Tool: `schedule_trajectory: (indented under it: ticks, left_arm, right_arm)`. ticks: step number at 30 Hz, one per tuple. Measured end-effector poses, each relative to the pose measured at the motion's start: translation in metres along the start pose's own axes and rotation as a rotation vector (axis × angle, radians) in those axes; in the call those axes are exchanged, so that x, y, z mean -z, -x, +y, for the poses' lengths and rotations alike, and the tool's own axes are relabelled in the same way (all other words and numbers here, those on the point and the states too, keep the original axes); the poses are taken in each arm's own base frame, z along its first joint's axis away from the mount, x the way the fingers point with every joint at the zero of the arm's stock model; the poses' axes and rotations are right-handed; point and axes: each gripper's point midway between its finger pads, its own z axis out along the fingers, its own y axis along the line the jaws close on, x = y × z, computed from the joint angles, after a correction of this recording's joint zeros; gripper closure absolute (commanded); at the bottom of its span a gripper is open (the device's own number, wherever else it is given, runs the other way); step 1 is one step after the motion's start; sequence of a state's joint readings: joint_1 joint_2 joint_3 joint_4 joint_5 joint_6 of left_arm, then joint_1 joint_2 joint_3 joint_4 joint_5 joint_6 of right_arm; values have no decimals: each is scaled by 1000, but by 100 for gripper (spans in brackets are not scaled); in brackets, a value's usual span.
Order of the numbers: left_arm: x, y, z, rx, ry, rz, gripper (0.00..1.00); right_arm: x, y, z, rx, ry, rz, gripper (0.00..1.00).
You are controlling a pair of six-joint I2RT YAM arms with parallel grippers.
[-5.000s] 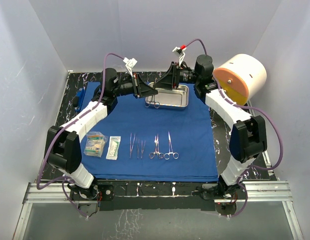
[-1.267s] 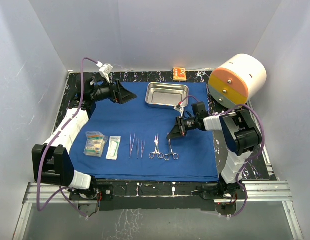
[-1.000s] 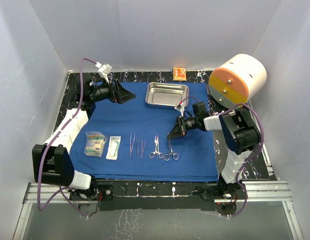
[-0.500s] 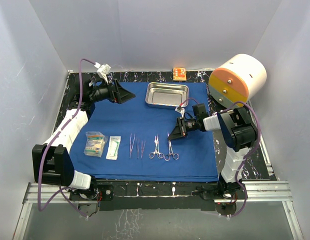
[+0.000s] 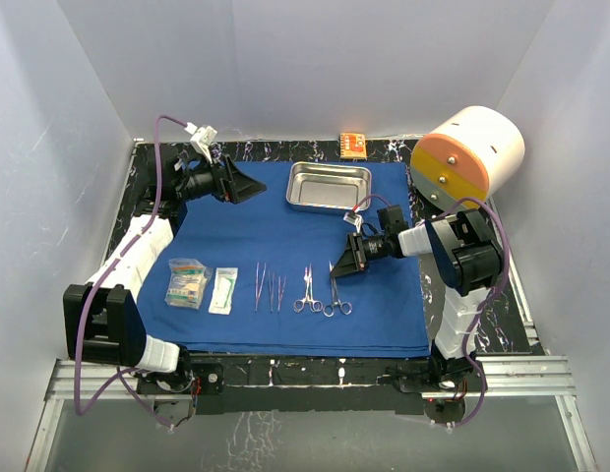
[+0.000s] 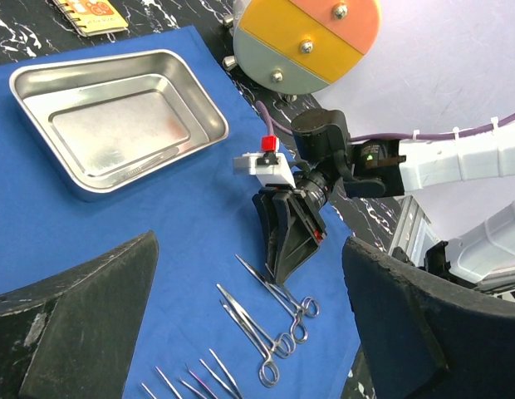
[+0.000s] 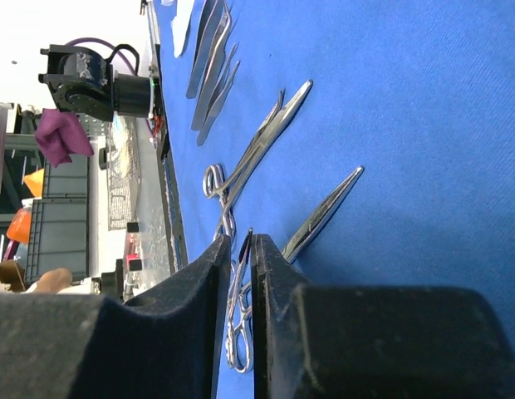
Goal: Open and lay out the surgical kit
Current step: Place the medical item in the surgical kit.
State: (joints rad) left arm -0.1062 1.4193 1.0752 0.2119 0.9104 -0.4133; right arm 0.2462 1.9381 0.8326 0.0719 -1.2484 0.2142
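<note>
The royal-blue cloth (image 5: 285, 231) lies spread flat. The empty steel tray (image 5: 330, 187) sits at its far edge. In a row near the front lie two clear packets (image 5: 187, 283) (image 5: 223, 290), slender forceps (image 5: 266, 287) and two ring-handled clamps (image 5: 307, 291) (image 5: 335, 293). My right gripper (image 5: 337, 269) hangs low over the rightmost clamp (image 7: 320, 212); its jaws stand a narrow slit apart, and steel shows through the slit. My left gripper (image 5: 258, 187) hovers wide open at the cloth's far left, holding nothing.
A big white-and-orange cylinder (image 5: 467, 157) stands at the back right, close to the right arm. A small orange notebook (image 5: 353, 145) lies behind the tray. Black marbled tabletop (image 5: 423, 285) borders the cloth, and white walls enclose three sides.
The right gripper's jaws have parted slightly over the rightmost clamp, and the gripper has come down from the tray. Five seconds ago both grippers were at the tray. The left arm has since moved aside and opened its gripper.
</note>
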Motion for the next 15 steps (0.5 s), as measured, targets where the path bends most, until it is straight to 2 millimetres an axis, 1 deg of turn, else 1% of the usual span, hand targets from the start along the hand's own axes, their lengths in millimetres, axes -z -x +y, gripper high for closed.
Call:
schedule_trajectory:
  ticks: [5,15]
  left_arm:
    - [0,-2,1,7,0,2,8]
    - [1,0,2,8,1,-5,8]
  right_arm:
    - [0,2,-1,0,-8,1,82]
    - [0,5,-8,10,-48,6,82]
